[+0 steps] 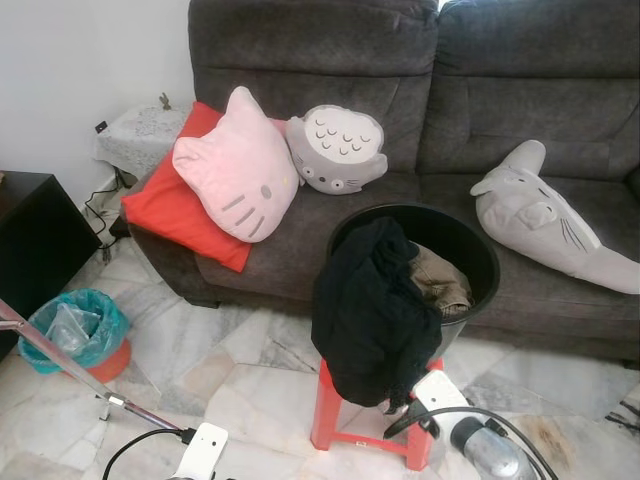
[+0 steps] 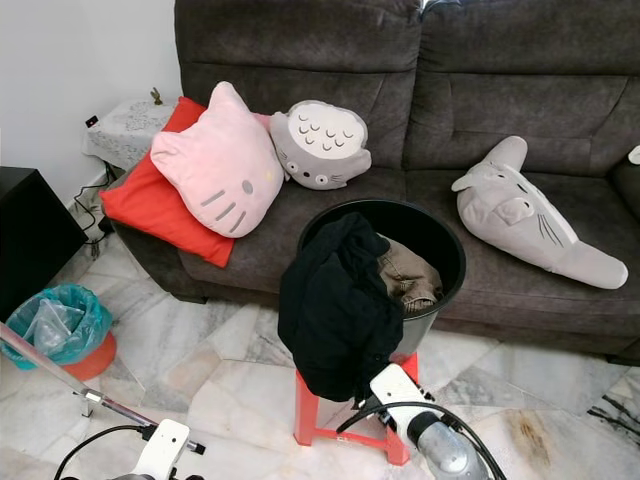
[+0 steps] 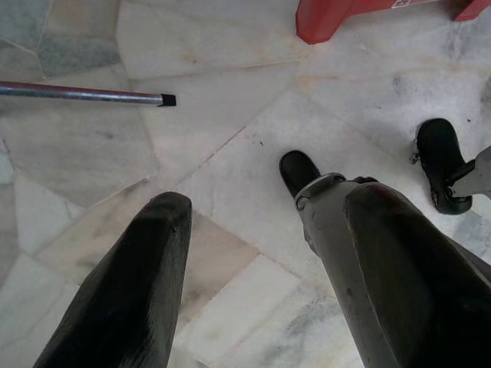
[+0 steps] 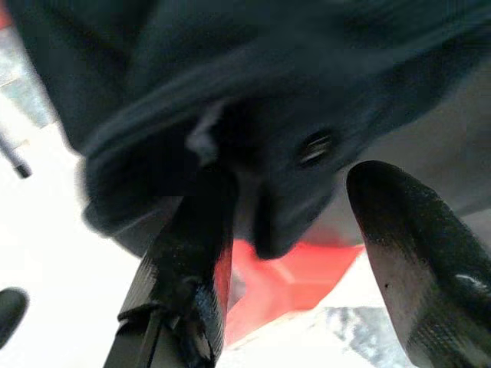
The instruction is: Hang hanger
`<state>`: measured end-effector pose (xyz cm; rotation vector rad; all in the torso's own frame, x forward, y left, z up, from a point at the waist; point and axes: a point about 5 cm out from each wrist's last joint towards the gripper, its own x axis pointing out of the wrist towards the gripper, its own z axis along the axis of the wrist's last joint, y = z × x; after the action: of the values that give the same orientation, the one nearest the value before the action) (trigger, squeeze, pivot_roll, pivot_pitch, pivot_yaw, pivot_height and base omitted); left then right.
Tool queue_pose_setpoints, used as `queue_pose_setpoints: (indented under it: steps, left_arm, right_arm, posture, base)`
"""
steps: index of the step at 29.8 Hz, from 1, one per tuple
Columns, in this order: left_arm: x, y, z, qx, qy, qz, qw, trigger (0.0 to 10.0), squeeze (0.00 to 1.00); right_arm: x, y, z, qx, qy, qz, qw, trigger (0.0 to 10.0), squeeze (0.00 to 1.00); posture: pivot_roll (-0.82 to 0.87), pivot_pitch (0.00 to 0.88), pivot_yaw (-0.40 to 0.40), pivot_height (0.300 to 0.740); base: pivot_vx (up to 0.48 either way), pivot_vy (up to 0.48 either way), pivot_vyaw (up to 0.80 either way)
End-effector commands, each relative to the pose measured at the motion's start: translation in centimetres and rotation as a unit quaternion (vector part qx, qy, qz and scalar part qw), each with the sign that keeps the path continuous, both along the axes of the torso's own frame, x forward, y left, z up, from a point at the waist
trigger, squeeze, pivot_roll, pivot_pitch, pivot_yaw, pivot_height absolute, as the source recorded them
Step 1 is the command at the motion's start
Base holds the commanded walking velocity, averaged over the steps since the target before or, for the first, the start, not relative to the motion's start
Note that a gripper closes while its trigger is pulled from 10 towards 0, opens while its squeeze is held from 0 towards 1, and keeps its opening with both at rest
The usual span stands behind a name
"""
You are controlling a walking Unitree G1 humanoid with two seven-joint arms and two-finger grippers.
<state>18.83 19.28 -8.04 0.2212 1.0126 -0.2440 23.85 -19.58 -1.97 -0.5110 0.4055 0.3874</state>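
While the head views give the whole room, the wrist views give only close detail.

Head views: dark grey sofa [image 1: 520, 90] with a pink cat cushion [image 1: 235, 175] leaning on a red cushion [image 1: 170, 210], a grey round cushion [image 1: 335, 150] beside it, and a grey plush [image 1: 545, 215] lying further right. A black tub [image 1: 470, 250] stands on a red stool [image 1: 330, 410] in front of the sofa. A black garment [image 1: 370, 310] is draped over the tub's near rim and hangs down past the stool seat; khaki cloth [image 1: 440, 280] sits inside the tub. A teal-lined bin [image 1: 75, 330] stands on the marble floor [image 1: 250, 370] at left, with a slanted metal pole [image 1: 80, 375] near it. The right arm [image 1: 480, 440] is low, just below the garment's hem.

Right wrist view: right gripper [image 4: 299, 199] is right up against the black garment, fingers spread and holding nothing, with the hem hanging at one fingertip. The cloth is dark, folded and blurred, with a small round metal eyelet [image 4: 316, 147]. Red of the stool shows below.

Left wrist view: left gripper [image 3: 268, 199] points down at the floor, fingers apart, nothing between them. The pole's capped end and a stool foot [image 3: 322, 19] are visible.

Hanger: cannot be made out among the cloth.
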Motion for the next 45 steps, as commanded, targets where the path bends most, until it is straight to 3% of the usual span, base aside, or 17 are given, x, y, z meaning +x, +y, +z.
queue_pose_setpoints:
  steps: [1,9,10,11,32,41,45]
  left_arm:
    - [-0.3,0.6,-0.1,0.01,0.006,0.001,1.0,10.0,0.0]
    - [-0.3,0.6,-0.1,0.01,0.006,0.001,1.0,10.0,0.0]
    - [-0.3,0.6,-0.1,0.01,0.006,0.001,1.0,10.0,0.0]
    - [-0.3,0.6,-0.1,0.01,0.006,0.001,1.0,10.0,0.0]
    - [-0.2,0.6,-0.1,0.012,0.006,0.0,1.0,10.0,0.0]
    - [-0.2,0.6,0.0,0.011,0.005,0.0,1.0,10.0,0.0]
    - [-0.2,0.5,0.0,0.01,0.006,-0.001,1.0,10.0,0.0]
  right_arm:
    - [0.7,-0.5,0.8,0.001,-0.033,-0.025,0.999,10.0,0.0]
    - [1.0,-1.0,1.1,-0.005,-0.049,-0.042,0.998,10.0,0.0]
    - [1.0,-1.0,1.1,-0.003,-0.047,-0.041,0.998,2.6,0.0]
    - [0.9,-0.9,0.9,-0.003,-0.042,-0.038,0.998,0.0,0.0]
    - [0.8,-0.9,0.9,0.002,-0.053,-0.05,0.997,0.0,0.0]
    - [1.1,-1.2,1.9,0.001,-0.089,-0.052,0.995,0.0,0.0]
    - [1.3,-0.9,3.7,0.006,-0.13,-0.027,0.991,0.0,0.0]
  posture:
    - [-0.12,0.0,0.089,0.74]
    - [-0.12,0.0,0.089,0.74]
    - [-0.12,0.0,0.088,0.74]
    - [-0.12,0.0,0.088,0.74]
    - [-0.12,0.0,0.089,0.74]
    - [-0.12,0.0,0.088,0.74]
    - [-0.13,0.0,0.089,0.74]
  base:
    - [0.0,0.0,0.0]
    - [0.0,0.0,0.0]
    - [0.0,0.0,0.0]
    - [0.0,0.0,0.0]
    - [0.0,0.0,0.0]
    - [0.0,0.0,0.0]
    - [0.0,0.0,0.0]
